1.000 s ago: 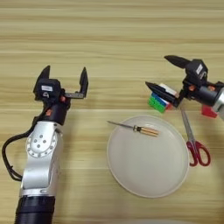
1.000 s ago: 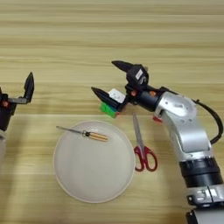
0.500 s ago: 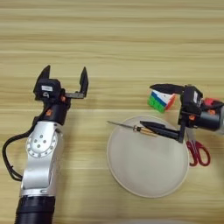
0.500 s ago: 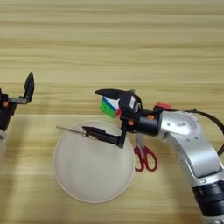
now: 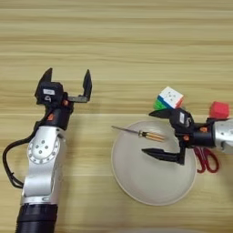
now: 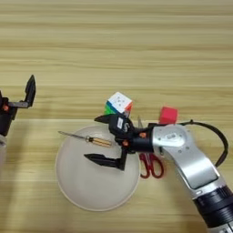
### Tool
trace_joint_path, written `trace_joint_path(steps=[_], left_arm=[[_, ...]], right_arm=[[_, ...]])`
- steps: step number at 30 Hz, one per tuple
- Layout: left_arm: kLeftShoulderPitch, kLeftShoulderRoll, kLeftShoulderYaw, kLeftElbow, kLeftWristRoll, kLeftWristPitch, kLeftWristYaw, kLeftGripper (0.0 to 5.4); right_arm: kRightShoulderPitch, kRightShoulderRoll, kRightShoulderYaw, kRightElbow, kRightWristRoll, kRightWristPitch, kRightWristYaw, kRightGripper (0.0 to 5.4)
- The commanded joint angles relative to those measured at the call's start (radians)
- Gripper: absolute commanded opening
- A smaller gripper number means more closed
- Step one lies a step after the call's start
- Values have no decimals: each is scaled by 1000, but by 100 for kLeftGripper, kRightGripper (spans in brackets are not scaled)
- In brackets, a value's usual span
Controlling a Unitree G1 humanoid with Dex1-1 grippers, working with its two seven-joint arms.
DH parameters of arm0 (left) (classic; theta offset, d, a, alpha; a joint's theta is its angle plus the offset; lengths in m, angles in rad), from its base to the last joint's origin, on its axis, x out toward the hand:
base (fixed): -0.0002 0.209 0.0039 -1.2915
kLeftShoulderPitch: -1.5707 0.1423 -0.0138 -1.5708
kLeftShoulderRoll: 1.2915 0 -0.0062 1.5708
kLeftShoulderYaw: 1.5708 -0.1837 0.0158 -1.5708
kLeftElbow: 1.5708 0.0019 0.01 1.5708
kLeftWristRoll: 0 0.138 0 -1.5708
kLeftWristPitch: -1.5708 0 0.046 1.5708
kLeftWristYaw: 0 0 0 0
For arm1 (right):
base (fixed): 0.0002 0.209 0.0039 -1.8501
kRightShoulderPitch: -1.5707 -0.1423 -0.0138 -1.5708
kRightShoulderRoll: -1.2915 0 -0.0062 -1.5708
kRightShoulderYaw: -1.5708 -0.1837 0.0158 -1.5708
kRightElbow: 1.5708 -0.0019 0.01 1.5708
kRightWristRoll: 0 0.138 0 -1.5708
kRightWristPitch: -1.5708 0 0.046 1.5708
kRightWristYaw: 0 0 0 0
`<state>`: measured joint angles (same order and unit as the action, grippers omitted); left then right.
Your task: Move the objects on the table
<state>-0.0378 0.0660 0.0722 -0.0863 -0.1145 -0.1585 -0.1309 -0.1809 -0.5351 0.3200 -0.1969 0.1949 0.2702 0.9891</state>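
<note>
The right gripper (image 6: 103, 139) is being held low over the plate (image 6: 86, 191), its two black fingers spread wide: one is pointing across the plate's far rim, the other is lying over the plate's middle. Nothing is being held between them. The screwdriver (image 6: 88, 139) is lying across the plate's far-left rim, its amber-black handle over the plate and its thin shaft pointing out onto the table (image 6: 113, 45). The handle sits just ahead of the open fingers, between their tips.

The step in hand is judged to be an approach to the screwdriver. The next move is judged to call for the fingers to be advanced around the handle and closed squarely on it; a narrow, round tool lying on a rim is likely to roll if it is nudged from one side only.

The puzzle cube (image 6: 118, 103) is standing on the table just beyond the plate, close behind the gripper. The red cube (image 6: 168, 115) is resting further right, and the scissors (image 6: 151, 166) are lying beside the plate, partly under the right arm.

The left gripper (image 5: 66, 83) is being kept well apart on the left, fingers wide and empty.
</note>
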Motion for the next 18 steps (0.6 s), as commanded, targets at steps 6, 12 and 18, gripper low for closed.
trace_joint_path(steps=[6,12,18], left_arm=[[-2,-7,-6,0,1,8,3,540],[-1,-9,-6,-1,1,7,4,540],[2,-11,-7,-5,2,6,5,540]], right_arm=[[-30,-6,30,41,-42,75,-12,539],[-39,-3,47,61,-52,111,-7,539],[-63,9,61,111,-70,132,-15,539]])
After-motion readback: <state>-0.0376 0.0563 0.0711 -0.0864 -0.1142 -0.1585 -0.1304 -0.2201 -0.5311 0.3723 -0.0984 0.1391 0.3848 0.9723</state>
